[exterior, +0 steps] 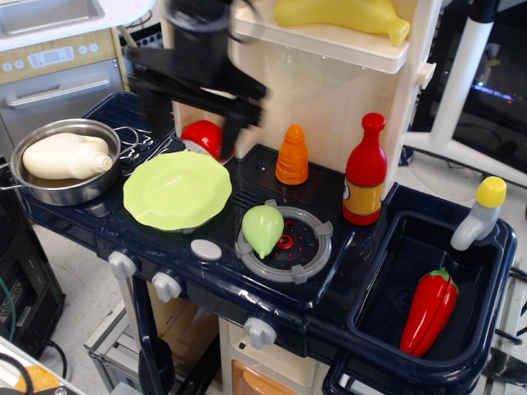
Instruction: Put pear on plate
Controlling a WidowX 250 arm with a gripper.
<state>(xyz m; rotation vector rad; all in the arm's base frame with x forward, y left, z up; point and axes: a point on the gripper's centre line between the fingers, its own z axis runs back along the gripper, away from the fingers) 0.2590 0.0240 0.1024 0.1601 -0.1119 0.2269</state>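
The light-green pear [263, 229] lies on the grey burner ring [309, 255] of the toy stove, tapered end toward the front. The lime-green plate [177, 188] with the wavy rim sits to its left, with nothing on it. My gripper [191, 125] is blurred by motion, above the plate's far edge and in front of the cream shelf. Its two dark fingers [153, 117] hang down wide apart and hold nothing. The gripper is well above and to the left of the pear.
A steel pan [49, 191] with a cream toy stands at far left. A red toy [204, 137], an orange ridged cone [292, 155] and a red bottle [365, 171] stand behind the burner. A red pepper [428, 310] lies in the sink at right.
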